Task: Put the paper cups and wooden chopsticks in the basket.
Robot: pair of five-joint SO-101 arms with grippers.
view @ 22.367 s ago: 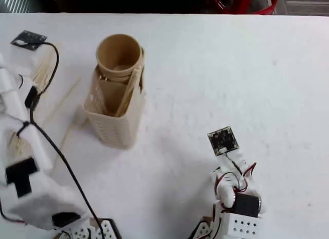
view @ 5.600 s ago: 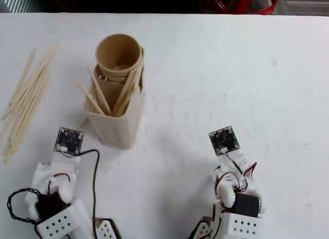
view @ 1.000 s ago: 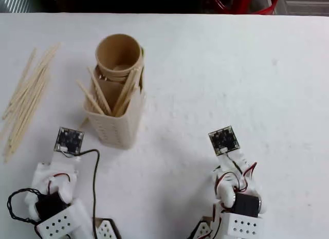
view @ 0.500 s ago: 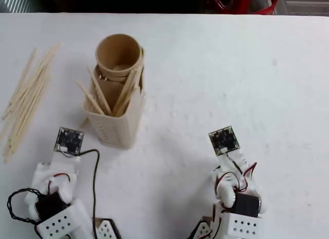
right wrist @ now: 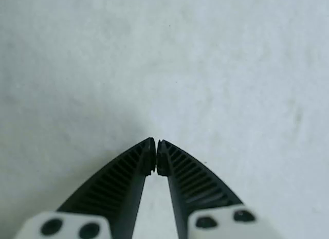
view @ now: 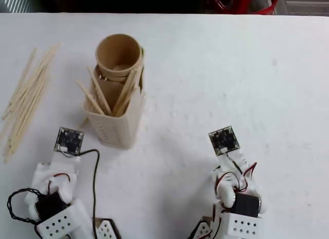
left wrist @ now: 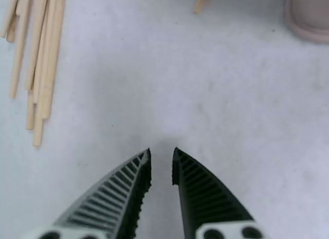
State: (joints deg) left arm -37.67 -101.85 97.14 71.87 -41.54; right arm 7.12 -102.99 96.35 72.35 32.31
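White table [view: 231, 69] holds a basket [view: 115, 128] with cups [view: 118, 54] and some chopsticks [view: 97, 97] inside; a loose pile [view: 28, 95] waits outside. Both empty, the left gripper [left wrist: 161, 164] is barely parted, the right gripper [right wrist: 156, 157] closed.

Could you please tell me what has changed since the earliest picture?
The left arm has drawn back from the loose chopsticks toward its base, and more chopsticks now stand in the basket. The right arm, basket and paper cups stayed put.
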